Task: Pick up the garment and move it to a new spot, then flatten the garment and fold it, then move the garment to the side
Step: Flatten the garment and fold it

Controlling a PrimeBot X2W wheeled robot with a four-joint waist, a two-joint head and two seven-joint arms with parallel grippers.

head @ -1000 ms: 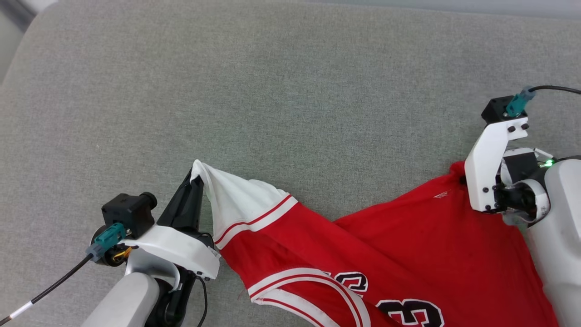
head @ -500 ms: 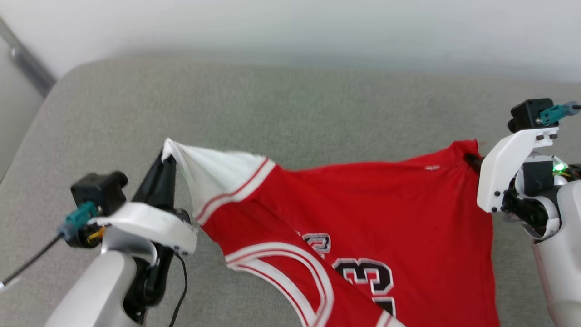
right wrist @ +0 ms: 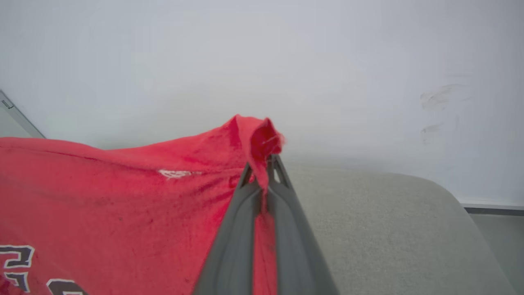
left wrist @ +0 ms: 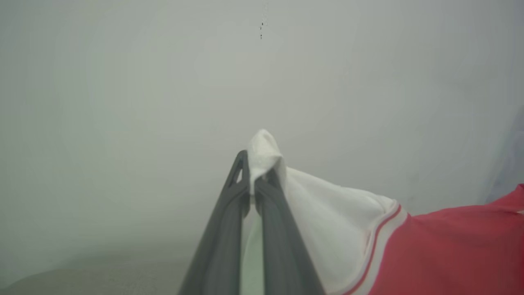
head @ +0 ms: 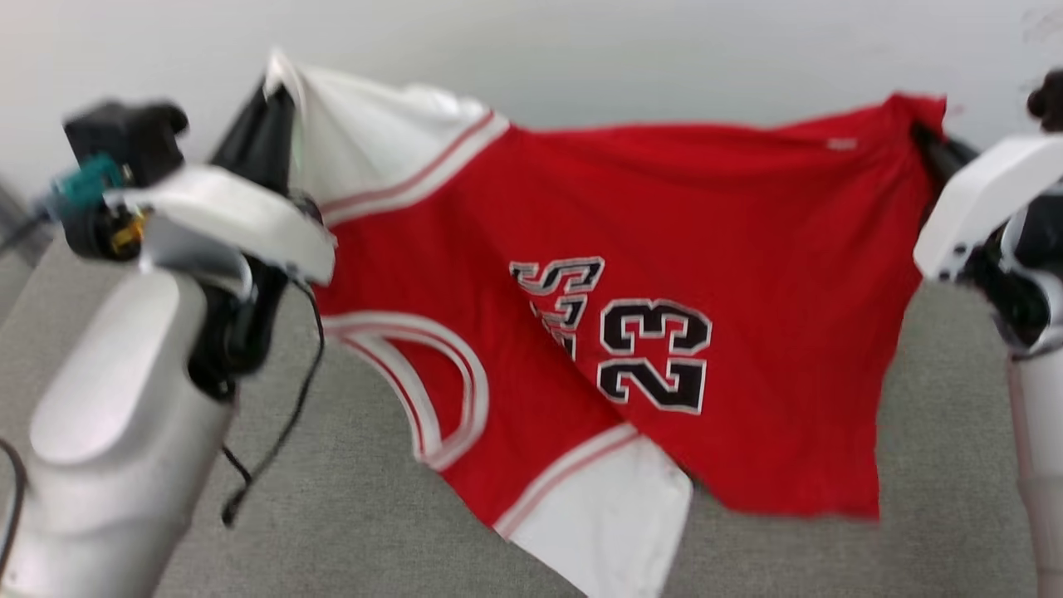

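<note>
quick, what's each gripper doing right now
Left gripper: shut on the garment, pinching a white sleeve tip.
Right gripper: shut on the garment, pinching a red corner.

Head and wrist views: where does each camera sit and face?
Head: on the head, looking forward and down at the garment stretched between left end effector and right end effector; forearms show.
Left wrist: along its fingers pinching the white sleeve, facing the wall.
Right wrist: along its fingers pinching a red corner, facing wall and cushion.
Shared: the garment.
</note>
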